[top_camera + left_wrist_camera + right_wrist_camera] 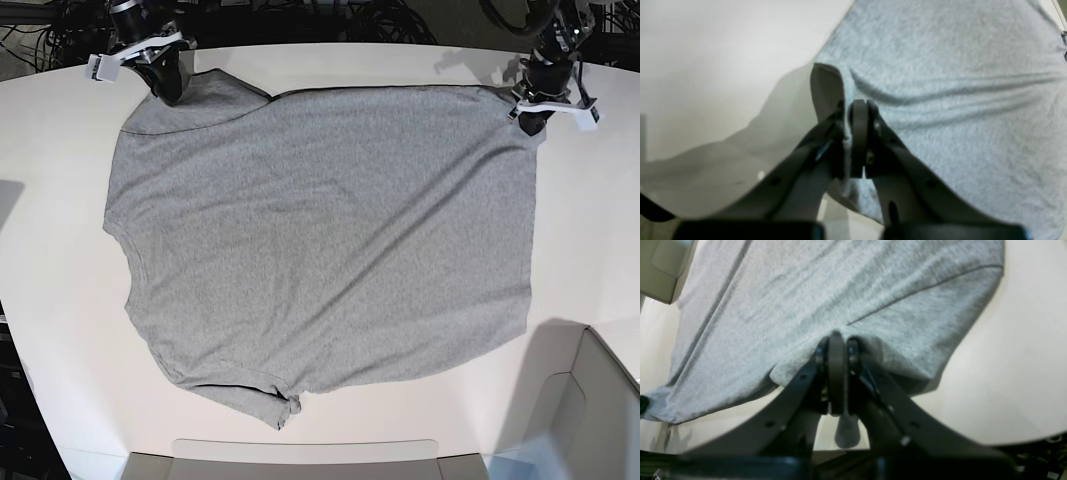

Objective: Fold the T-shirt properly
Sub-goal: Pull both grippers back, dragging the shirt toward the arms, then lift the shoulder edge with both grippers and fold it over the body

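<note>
Both end effectors, left (858, 110) and right (836, 340), pinch the T-shirt (330, 240) at its far corners.

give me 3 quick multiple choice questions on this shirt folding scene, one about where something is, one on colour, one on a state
1. Where on the T-shirt does the left pincer sit in the base view?
A. at a far corner on that view's right
B. in the middle of the cloth
C. at the near sleeve

2. What colour is the face of the shirt that shows?
A. navy blue
B. plain heather grey
C. red with stripes

3. How does the right pincer stand?
A. wide open above the table
B. shut on bare table
C. shut on the shirt's edge

Answers:
1. A, since the base view shows it at the cloth's far corner on that view's right.
2. B, since all three views show grey marled cloth with no print in sight.
3. C, since the right wrist view shows the jaws together with grey fabric pinched between them.
</note>
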Controlling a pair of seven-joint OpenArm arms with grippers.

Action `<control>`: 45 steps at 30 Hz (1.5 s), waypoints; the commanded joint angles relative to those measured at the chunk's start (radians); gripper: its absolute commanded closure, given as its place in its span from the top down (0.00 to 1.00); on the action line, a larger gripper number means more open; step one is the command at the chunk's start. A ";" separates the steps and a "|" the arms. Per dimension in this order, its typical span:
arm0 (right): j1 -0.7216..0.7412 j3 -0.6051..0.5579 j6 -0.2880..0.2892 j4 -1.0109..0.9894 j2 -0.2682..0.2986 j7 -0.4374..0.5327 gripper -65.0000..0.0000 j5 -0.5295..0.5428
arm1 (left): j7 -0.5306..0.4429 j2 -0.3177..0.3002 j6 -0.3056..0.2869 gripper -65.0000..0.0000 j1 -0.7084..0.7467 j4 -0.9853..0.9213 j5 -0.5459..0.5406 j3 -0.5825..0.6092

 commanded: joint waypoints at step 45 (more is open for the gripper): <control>0.600 0.198 0.022 -0.012 -0.033 -0.730 0.00 -0.254 | 0.213 -0.062 0.236 0.00 -0.436 -0.154 -0.004 -0.008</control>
